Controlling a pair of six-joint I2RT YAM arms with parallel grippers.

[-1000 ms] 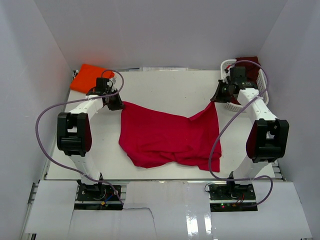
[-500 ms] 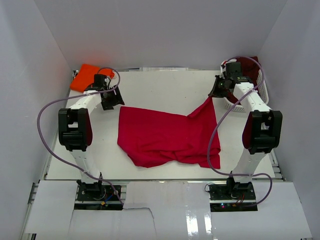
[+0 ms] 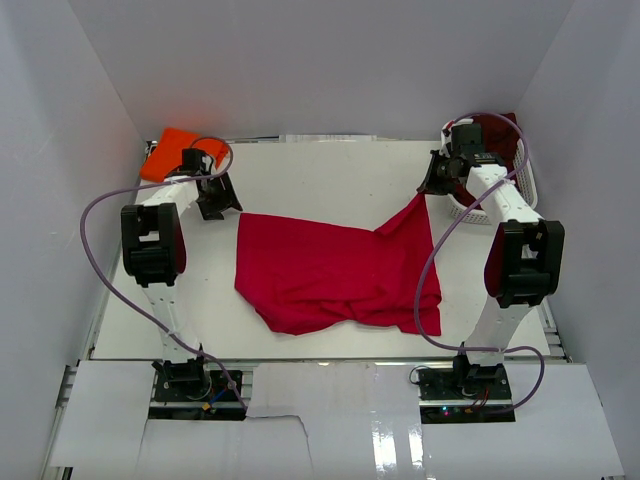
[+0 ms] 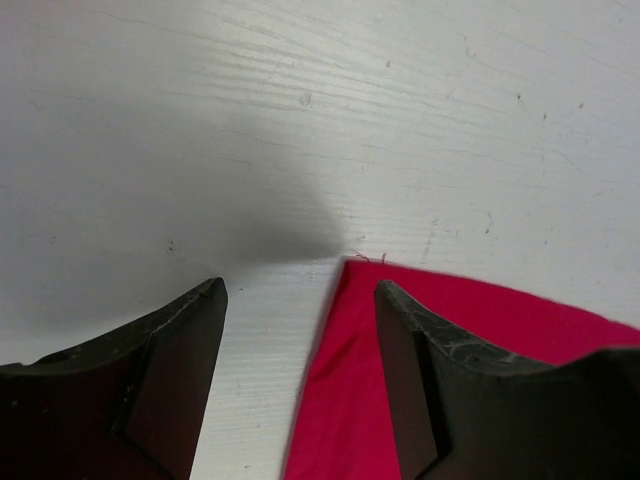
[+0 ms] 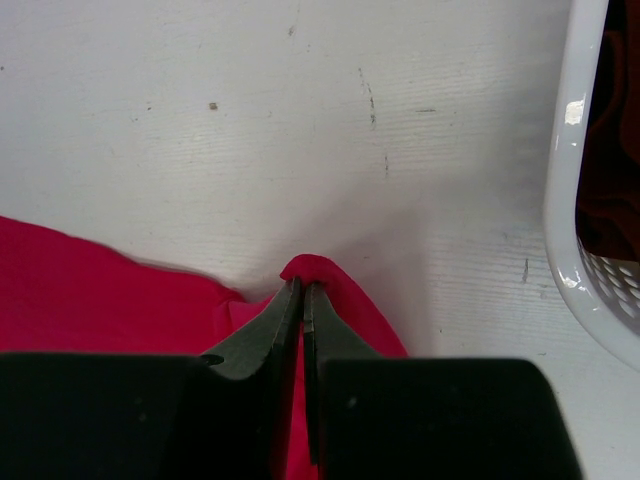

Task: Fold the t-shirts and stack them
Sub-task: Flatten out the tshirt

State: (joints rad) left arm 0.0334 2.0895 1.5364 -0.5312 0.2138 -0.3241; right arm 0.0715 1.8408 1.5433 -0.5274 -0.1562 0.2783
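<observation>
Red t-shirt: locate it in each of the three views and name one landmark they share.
Top external: red t-shirt spread mid-table, far right corner pinched by the right gripper.
Left wrist: red t-shirt lower right, its corner below the open left gripper.
Right wrist: red t-shirt lower left, a fold clamped in that gripper.
Shared landmark: the white table.

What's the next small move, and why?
Probably lower the right gripper and open it. It is shut on the red shirt's far right corner, which is drawn to a peak, while the left gripper is open with the far left corner lying flat on the table. Letting go should leave the shirt spread for folding.
</observation>
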